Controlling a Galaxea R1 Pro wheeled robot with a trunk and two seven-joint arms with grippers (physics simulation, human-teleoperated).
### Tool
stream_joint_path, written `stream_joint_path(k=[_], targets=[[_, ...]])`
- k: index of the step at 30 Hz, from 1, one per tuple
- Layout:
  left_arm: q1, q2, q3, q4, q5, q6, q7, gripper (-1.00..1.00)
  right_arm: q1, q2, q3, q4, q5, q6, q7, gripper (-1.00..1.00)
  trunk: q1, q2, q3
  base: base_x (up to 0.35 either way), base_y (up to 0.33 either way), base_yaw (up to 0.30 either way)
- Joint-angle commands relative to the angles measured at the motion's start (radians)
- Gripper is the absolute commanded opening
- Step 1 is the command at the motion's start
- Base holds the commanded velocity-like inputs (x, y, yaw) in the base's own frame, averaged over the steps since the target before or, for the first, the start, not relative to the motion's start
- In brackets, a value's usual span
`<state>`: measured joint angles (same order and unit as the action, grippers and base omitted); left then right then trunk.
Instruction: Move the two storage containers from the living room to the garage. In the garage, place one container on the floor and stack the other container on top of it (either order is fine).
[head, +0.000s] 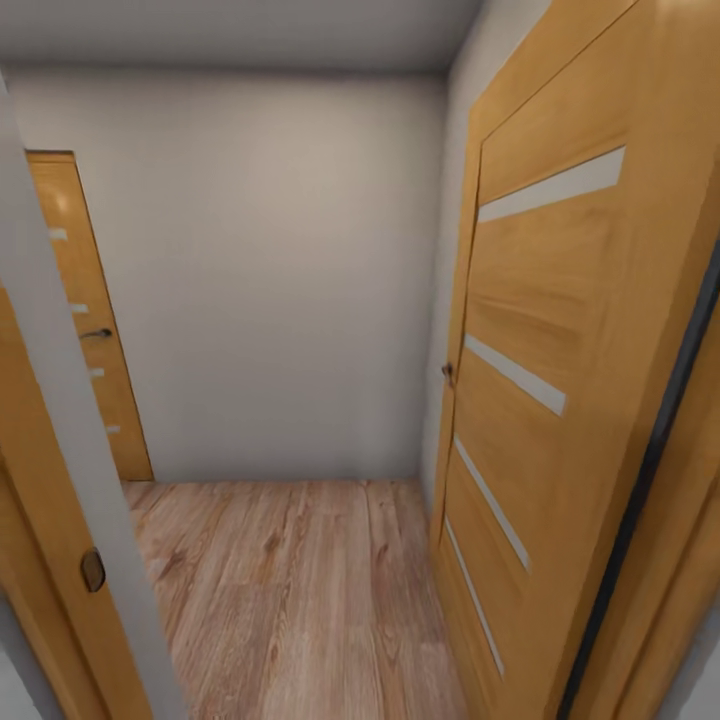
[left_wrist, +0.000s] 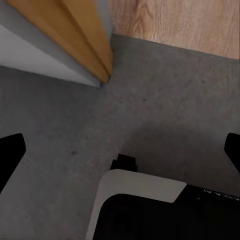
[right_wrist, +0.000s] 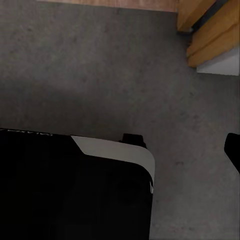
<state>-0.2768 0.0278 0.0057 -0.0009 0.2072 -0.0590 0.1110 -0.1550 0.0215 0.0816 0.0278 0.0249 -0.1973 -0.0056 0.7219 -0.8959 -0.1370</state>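
The two storage containers are out of view. My left gripper (left_wrist: 120, 150) is open: its black fingertips (left_wrist: 11, 150) sit at opposite edges of the left wrist view with nothing between them. It hangs over the dark grey concrete floor (left_wrist: 60, 130). My right gripper (right_wrist: 125, 150) also hangs over this grey floor (right_wrist: 100, 75). One of its fingertips (right_wrist: 233, 150) shows at the frame's edge and the other blends into the black of my base. Nothing is held.
Ahead is a small hallway with wood-plank flooring (head: 290, 590) and a pale back wall (head: 270, 280). An orange-brown door (head: 540, 400) stands open on the right, another door (head: 90, 330) at back left. A door frame (head: 60, 420) is close on the left. My base (left_wrist: 145, 200) is below.
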Motion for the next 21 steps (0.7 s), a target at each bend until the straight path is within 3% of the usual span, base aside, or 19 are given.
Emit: stream_joint_path(k=[1,12,21], targets=[[-0.001,0.0,0.0,0.001,0.006,-0.004,0.001,1.0,-0.001,0.0,0.007,0.003,0.001,-0.005,-0.001,1.0,0.0,-0.001,-0.001,0.035,0.0,0.27],[-0.001,0.0,-0.001,0.001,0.006,-0.004,0.001,1.0,-0.001,0.0,0.007,0.003,0.0,-0.005,-0.001,1.0,0.0,-0.001,-0.001,0.007,0.0,0.255],[-0.001,-0.014,0.0,0.001,0.006,-0.004,0.001,1.0,-0.001,-0.002,0.009,0.003,0.001,-0.005,-0.001,1.0,0.0,-0.001,-0.001,0.004,-0.004,0.026]])
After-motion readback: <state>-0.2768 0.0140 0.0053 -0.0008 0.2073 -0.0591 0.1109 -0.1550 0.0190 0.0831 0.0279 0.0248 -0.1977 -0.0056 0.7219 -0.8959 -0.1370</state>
